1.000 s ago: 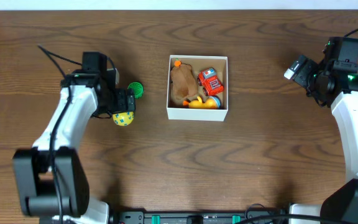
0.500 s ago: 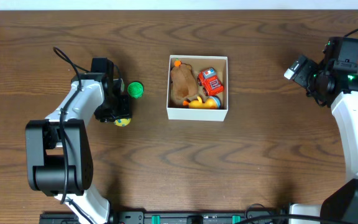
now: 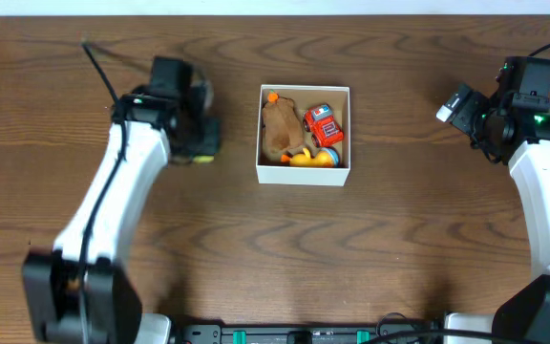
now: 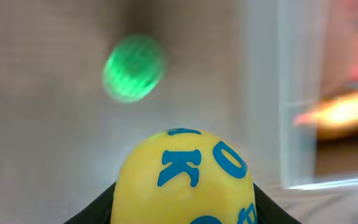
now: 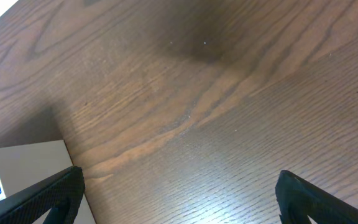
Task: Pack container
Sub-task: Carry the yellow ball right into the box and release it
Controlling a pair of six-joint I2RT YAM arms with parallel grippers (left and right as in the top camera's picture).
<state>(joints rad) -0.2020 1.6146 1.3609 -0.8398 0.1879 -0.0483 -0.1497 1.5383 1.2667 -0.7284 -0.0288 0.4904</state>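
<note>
The container (image 3: 304, 175), a white square box with low walls, stands at the table's middle and holds a brown plush (image 3: 279, 130), a red toy car (image 3: 324, 124) and a yellow-orange toy (image 3: 314, 159). My left gripper (image 3: 197, 143) hangs just left of it, shut on a yellow ball with blue letters (image 4: 185, 177). Blurred in the left wrist view, a green ball (image 4: 134, 67) lies on the table beyond it and the container's white wall (image 4: 294, 93) is at the right. The overhead view hides the green ball under the arm. Far right, my right gripper (image 5: 179, 200) is open and holds nothing.
The dark wood table (image 3: 285, 248) stretches bare in front of the container and under the right gripper. A corner of the white box (image 5: 23, 171) shows at the left edge of the right wrist view. A black cable (image 3: 98, 62) trails from the left arm.
My left gripper has shut on the yellow ball and moved up and right with it, toward the container, covering the green ball from overhead. The right arm has stayed still.
</note>
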